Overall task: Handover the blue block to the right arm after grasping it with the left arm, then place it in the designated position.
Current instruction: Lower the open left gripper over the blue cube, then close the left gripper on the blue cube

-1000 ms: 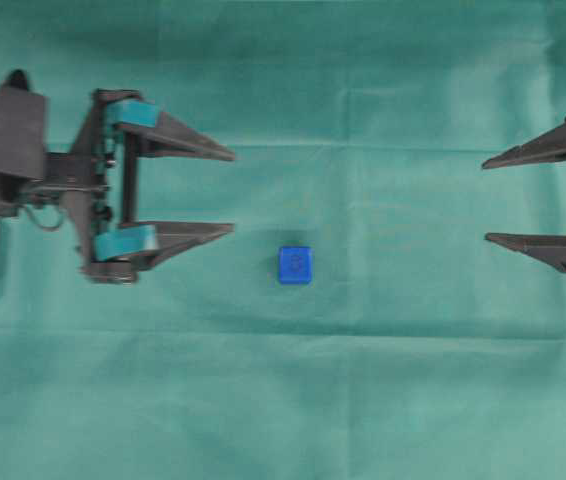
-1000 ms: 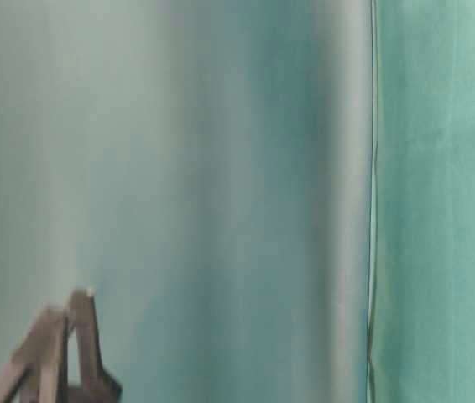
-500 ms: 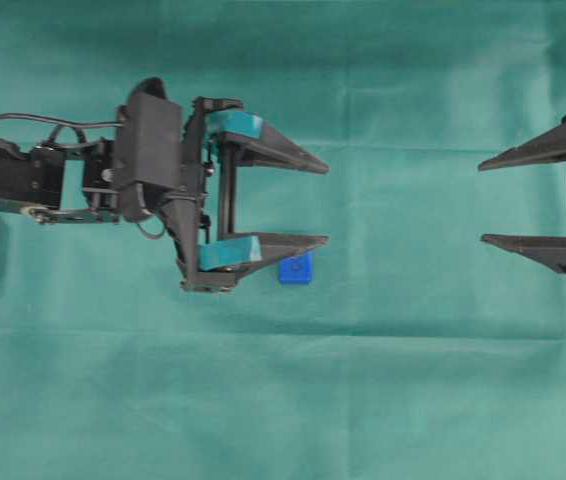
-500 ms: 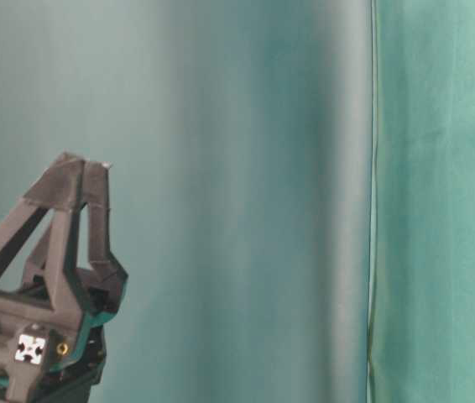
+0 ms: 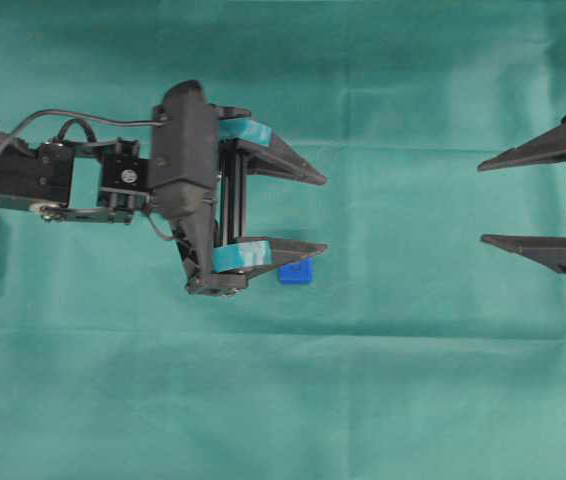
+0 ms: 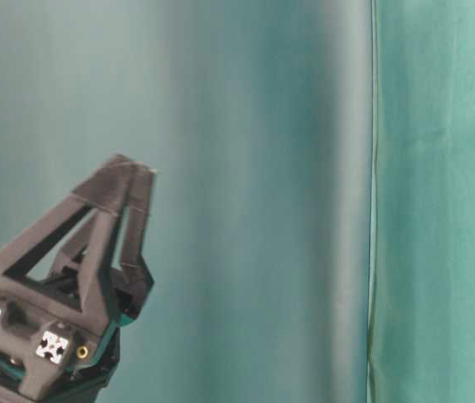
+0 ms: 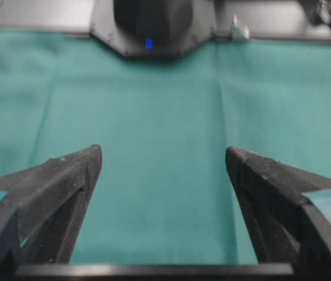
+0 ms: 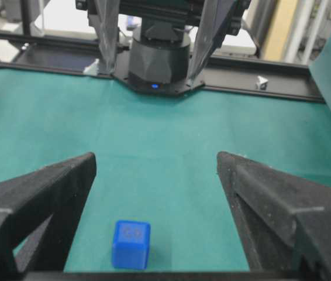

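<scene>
From above we see the left gripper (image 5: 324, 214) reached out over the green cloth (image 5: 383, 380), its teal-banded fingers (image 5: 263, 251) spread wide. The blue block (image 5: 296, 271) sits on the cloth, partly tucked under the lower finger in this view, outside the gap between the two fingers; we cannot tell whether the finger touches it. The left wrist view shows only bare cloth between the spread fingers. The right gripper (image 5: 483, 201) waits at the right edge, well apart from the block, its fingers also spread wide and holding nothing. In the right wrist view we see the block (image 8: 131, 243) upright on the cloth, between the fingers and nearer the left one in that view
</scene>
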Robot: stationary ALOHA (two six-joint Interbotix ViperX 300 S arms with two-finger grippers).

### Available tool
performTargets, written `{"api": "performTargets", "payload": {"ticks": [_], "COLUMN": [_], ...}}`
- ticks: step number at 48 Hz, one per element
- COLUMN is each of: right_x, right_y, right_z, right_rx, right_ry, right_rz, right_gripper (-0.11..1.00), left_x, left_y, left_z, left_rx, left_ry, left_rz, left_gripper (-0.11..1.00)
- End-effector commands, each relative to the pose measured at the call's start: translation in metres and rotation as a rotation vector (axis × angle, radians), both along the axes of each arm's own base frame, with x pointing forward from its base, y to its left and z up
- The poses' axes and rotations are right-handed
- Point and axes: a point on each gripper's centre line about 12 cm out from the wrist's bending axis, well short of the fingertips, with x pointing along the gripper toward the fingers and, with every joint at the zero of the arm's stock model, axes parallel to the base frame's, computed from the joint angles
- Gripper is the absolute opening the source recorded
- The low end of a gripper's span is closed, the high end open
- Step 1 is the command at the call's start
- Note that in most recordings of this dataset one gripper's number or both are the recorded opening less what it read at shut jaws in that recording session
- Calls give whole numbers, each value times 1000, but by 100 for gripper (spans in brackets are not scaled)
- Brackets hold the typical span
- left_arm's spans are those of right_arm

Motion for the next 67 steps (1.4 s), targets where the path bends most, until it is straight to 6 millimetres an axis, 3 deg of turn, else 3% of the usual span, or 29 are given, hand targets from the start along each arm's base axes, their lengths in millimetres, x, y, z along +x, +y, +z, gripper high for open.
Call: {"api": "performTargets", "payload": {"ticks": [1,29,67], "right_x": [3,4,4], "right_y": [0,0,0], "right_z": [8,5,4], "right_rx": [-3,-1,-2], "right_ry": [-18,-5,8], "right_rz": [2,2,2], "right_gripper": [93,93,93], "left_x": [5,30,35], "left_y": [0,-2,-2], "left_z": [15,-3,-2], "left_rx": [-2,9,12], "left_ry": [54,563,578], "left_rz": [0,-4,-3], "left_gripper": [100,100,100]}}
